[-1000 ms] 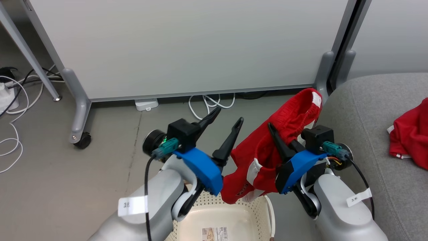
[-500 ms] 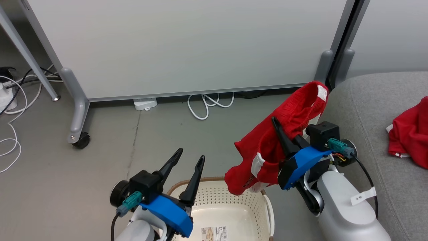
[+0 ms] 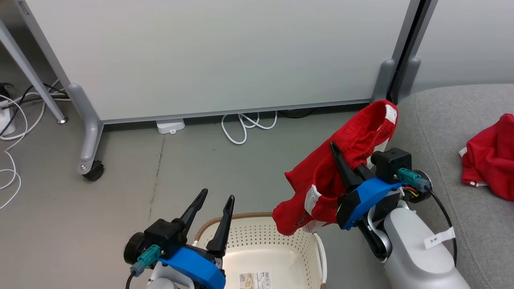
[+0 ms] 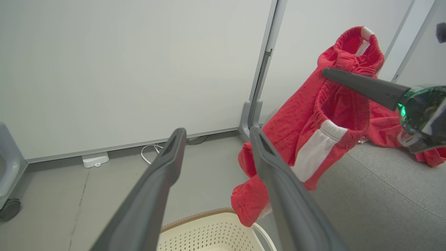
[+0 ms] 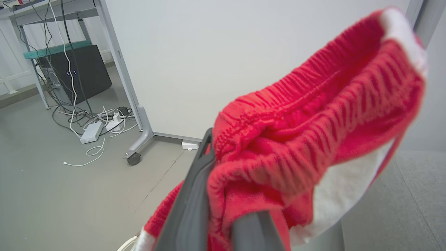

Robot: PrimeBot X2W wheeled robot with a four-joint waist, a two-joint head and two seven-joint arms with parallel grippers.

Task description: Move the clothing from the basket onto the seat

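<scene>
Seat (image 3: 441, 132) at right, with one red garment (image 3: 488, 164) lying on it. Basket (image 3: 277, 241) low centre, bare floor (image 3: 120, 192) between it and the seat. Red shorts (image 3: 321, 180) hang from the right gripper (image 3: 346, 161), jaws narrow, pinched on the ribbed waistband, short of the seat. Left gripper (image 3: 217, 195) spread, empty, above the basket rim. Risk: the pinch looks shallow, so a quick swing could shed the shorts onto the floor.

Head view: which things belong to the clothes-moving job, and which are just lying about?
Job in hand:
held red garment, clamped in the right gripper
second red garment, lying on the sofa
basket
left gripper, open and empty

Lying about:
partition panel
looped white cable
white box on the floor
cables at far left
</scene>
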